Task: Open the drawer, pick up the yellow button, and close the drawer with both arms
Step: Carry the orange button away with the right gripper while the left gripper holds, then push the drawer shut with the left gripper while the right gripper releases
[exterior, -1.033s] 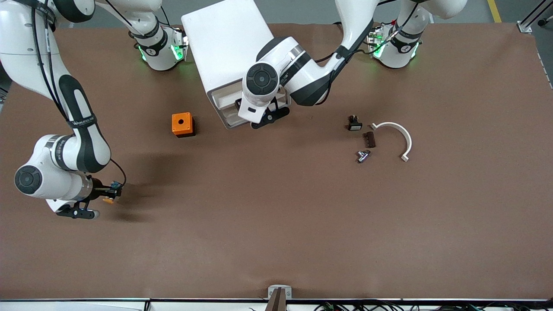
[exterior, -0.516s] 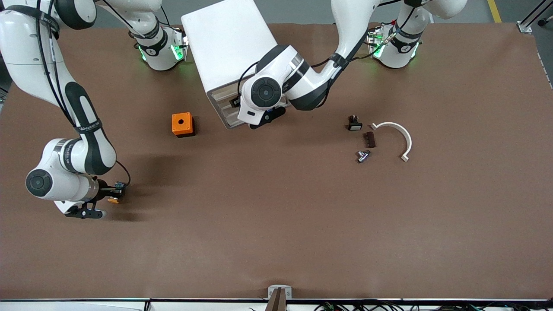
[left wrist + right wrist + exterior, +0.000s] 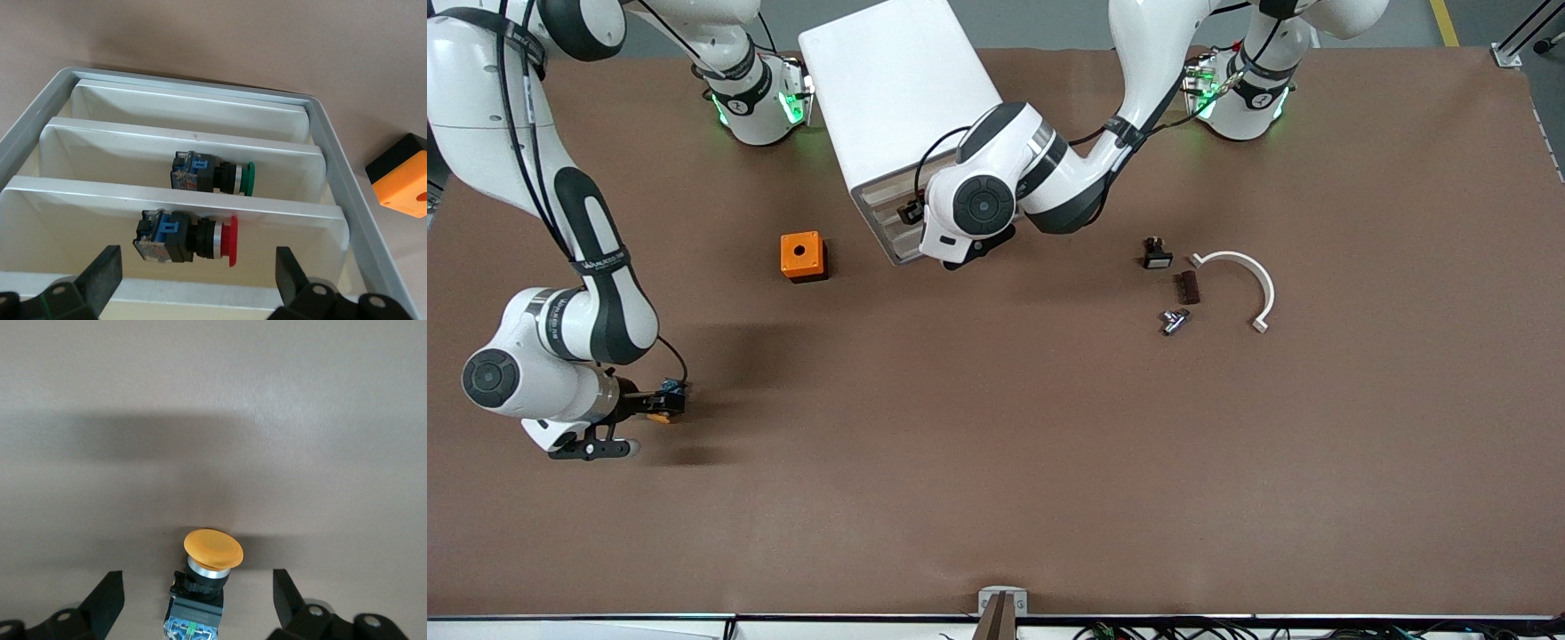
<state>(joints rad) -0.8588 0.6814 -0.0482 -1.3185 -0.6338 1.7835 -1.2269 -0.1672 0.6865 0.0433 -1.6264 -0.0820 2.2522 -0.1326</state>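
The button (image 3: 208, 568), with an orange-yellow cap, black middle and blue rear block, lies on the brown table between the fingers of my right gripper (image 3: 198, 575). The fingers stand wide apart and neither touches it. In the front view it (image 3: 662, 416) is near the right arm's end of the table, at my right gripper (image 3: 660, 402). My left gripper (image 3: 971, 252) is at the front of the white cabinet (image 3: 898, 80), open and empty. The top drawer (image 3: 885, 197) sits pushed in. In the left wrist view my left gripper (image 3: 198, 252) looks down over the tray fronts.
Lower trays hold a red-capped button (image 3: 187, 237) and a green-capped button (image 3: 213, 175). An orange cube with a hole (image 3: 802, 255) stands beside the cabinet. A black switch (image 3: 1157, 253), a brown block (image 3: 1187, 287), a metal part (image 3: 1174, 320) and a white curved piece (image 3: 1264, 276) lie toward the left arm's end.
The top drawer stuck out of the cabinet a second ago and is now pushed in, with my left gripper moved in against the cabinet front. My right hand shifted slightly near the button.
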